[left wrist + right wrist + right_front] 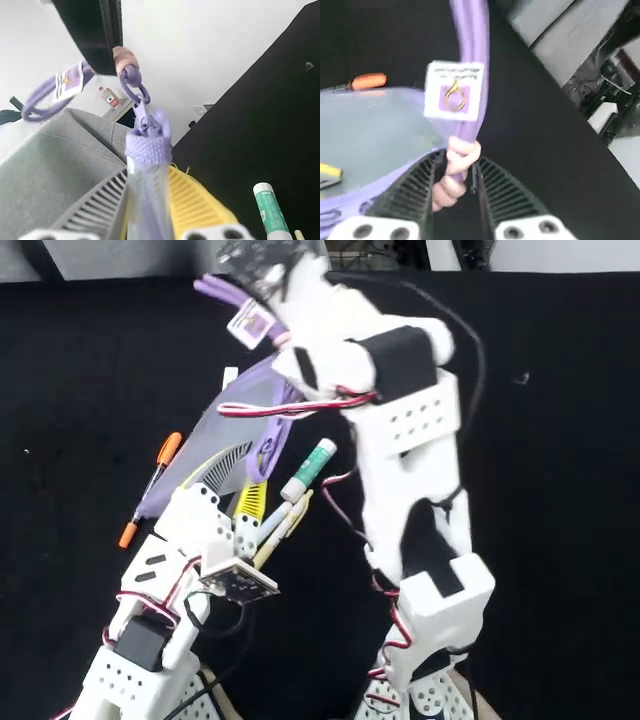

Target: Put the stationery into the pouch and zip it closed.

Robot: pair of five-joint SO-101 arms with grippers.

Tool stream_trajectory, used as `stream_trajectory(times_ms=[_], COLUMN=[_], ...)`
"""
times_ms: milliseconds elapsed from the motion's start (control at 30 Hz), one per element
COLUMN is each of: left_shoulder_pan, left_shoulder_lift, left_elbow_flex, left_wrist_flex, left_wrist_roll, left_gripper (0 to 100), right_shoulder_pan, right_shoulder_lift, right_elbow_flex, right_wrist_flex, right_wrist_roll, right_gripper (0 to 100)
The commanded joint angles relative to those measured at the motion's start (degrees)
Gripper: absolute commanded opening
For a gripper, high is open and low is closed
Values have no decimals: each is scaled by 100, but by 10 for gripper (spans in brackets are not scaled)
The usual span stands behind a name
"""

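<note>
Your right gripper (459, 165) is pressed together on the pink bead (125, 59) at the root of the purple wrist strap (470, 45), the one carrying the square tag (454, 91). It holds that bead up at the far end of the pouch (235, 425). A purple clip (132, 85) links the bead to the zip slider (145, 117), so this grip gives you a handle on the slider without pinching the small pull itself.

Your left gripper (147, 175) clamps the near end of the pouch along its purple zip edge. That looks meant to anchor the soft body, keeping the zip line stretched straight between the two arms.

I cannot tell whether the zip is open or closed along its length, because the arms cover most of it in the high view.

The glue stick (308, 470) lies on the black table (560, 490) just beside the pouch. Pale pencils (280, 525) lie next to the left gripper. The orange pen (150, 485) sits at the pouch's other edge, apparently outside it. The filling therefore looks unfinished, and a closed zip would shut the stationery out.
</note>
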Motion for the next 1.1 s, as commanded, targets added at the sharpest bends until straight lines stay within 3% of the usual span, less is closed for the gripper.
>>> stream_trajectory(times_ms=[0,200,533,1067], left_shoulder_pan=[-48,-92,-1068,-470], left_shoulder_lift=[26,18,18,9], left_elbow_flex=[31,31,31,-13], left_wrist_flex=[-9,-360,-1345,-1521], left_wrist_roll=[-26,633,2532,2593], left_gripper=[29,29,29,29], right_shoulder_pan=[958,1055,1178,1433], right_shoulder_lift=[-48,251,1209,2018], right_elbow_flex=[-549,-418,-470,-479], right_wrist_flex=[-387,-826,-1688,-3209], right_wrist_roll=[-211,-237,-475,-475], right_gripper=[11,11,11,11])
